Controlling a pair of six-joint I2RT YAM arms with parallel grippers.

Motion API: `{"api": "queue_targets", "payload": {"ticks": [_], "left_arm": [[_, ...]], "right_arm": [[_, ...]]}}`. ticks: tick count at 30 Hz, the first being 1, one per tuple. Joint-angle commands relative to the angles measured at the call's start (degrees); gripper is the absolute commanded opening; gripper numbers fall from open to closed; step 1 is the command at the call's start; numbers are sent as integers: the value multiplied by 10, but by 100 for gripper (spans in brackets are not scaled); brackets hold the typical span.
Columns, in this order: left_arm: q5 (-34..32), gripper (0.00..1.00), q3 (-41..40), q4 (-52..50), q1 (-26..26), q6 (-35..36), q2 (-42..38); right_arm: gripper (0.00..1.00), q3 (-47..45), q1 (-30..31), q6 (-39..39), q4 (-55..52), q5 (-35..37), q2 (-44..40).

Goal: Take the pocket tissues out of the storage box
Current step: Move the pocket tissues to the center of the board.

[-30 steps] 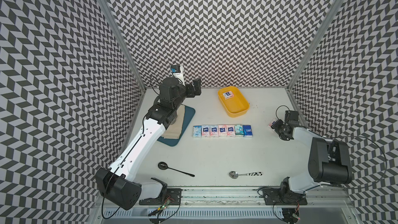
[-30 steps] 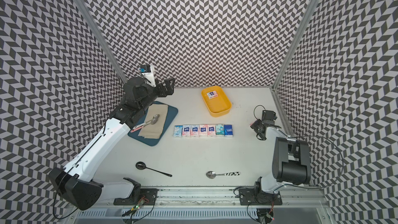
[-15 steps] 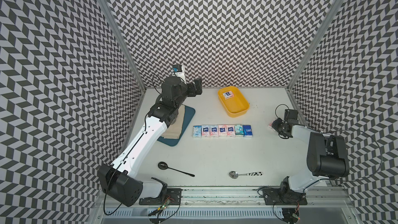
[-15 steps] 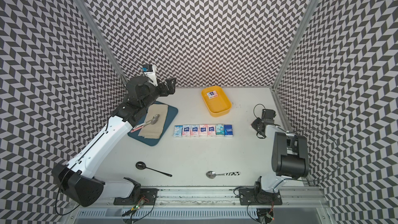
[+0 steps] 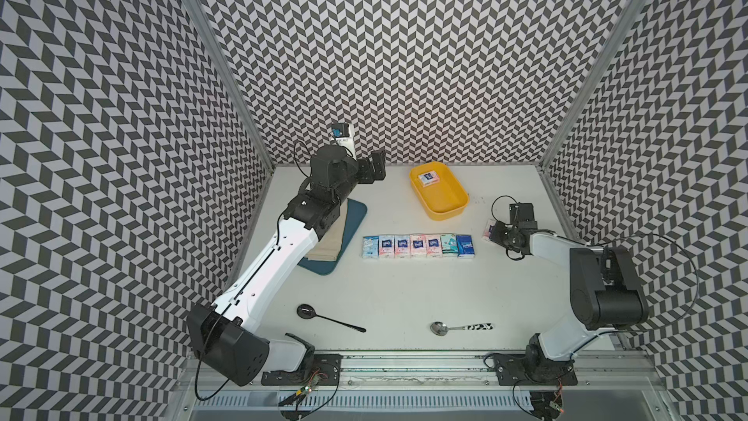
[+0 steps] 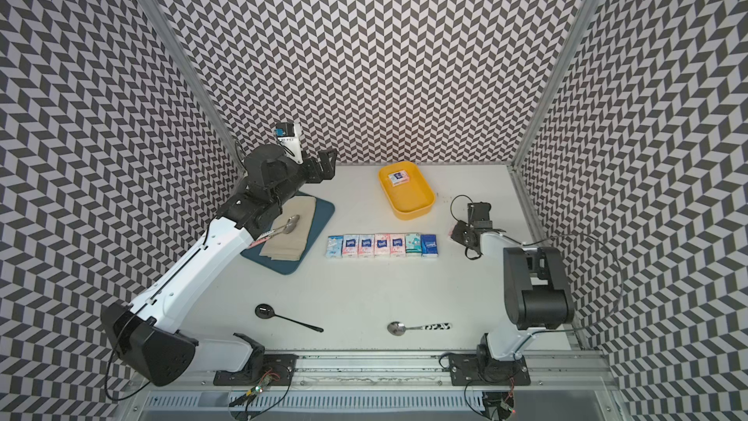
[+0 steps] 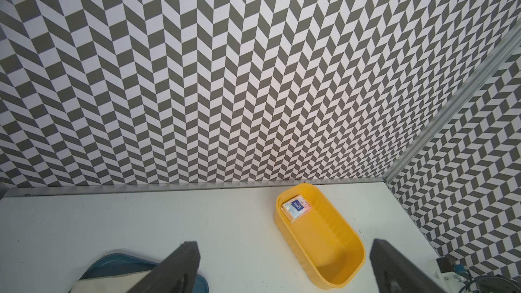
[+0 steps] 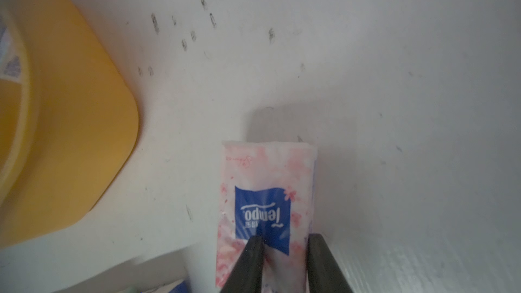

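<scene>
Top view, 12 o'clock at the back wall. Your storage box (image 5: 445, 198) sits at 12 o'clock on the table (image 5: 404, 289), set at an angle. One boxed pack (image 5: 429, 178), white-pink, lies flat in its far end.

At 6 o'clock from the box, apart from it, a row of seven packs (image 5: 419, 245) lies side by side at the table's centre. It runs pale blue at the 9 o'clock end, then four white-pink, teal, and dark blue at the 3 o'clock end.

Your right gripper (image 8: 285, 237) is low at 3 o'clock, just past the row's dark-blue end. Its jaws are drawn narrow onto a gripped pack (image 8: 267, 170), white-pink with its logo face toward the wrist camera. You cannot tell whether this pack rests on the table or is lifted. The box's near corner stands at 10 o'clock from it.

Your left gripper (image 5: 375, 166) hangs at 11 o'clock, jaws spread wide and empty, facing the box. Its arm overhangs the blue tray (image 6: 321, 212) at 9 o'clock. The tray carries a beige cloth (image 6: 291, 247) and a metal spoon (image 6: 290, 223).

A black spoon (image 5: 307, 311) lies at 7 o'clock and a patterned-handle spoon (image 5: 439, 328) at 5 o'clock.
</scene>
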Motion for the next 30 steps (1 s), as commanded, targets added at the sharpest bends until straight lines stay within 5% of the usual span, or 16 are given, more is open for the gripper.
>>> {"api": "queue_targets", "payload": {"ticks": [1, 10, 20, 30], "left_arm": [[7, 99, 19, 5, -6, 3, -1], [11, 99, 11, 4, -8, 4, -15], [9, 99, 8, 8, -10, 2, -8], [4, 99, 22, 11, -14, 1, 9]], "right_arm": [[33, -20, 4, -12, -79, 65, -17], [47, 36, -4, -2, -133, 49, -116], [60, 72, 29, -43, -131, 73, -38], [61, 81, 39, -78, -130, 94, 5]]}}
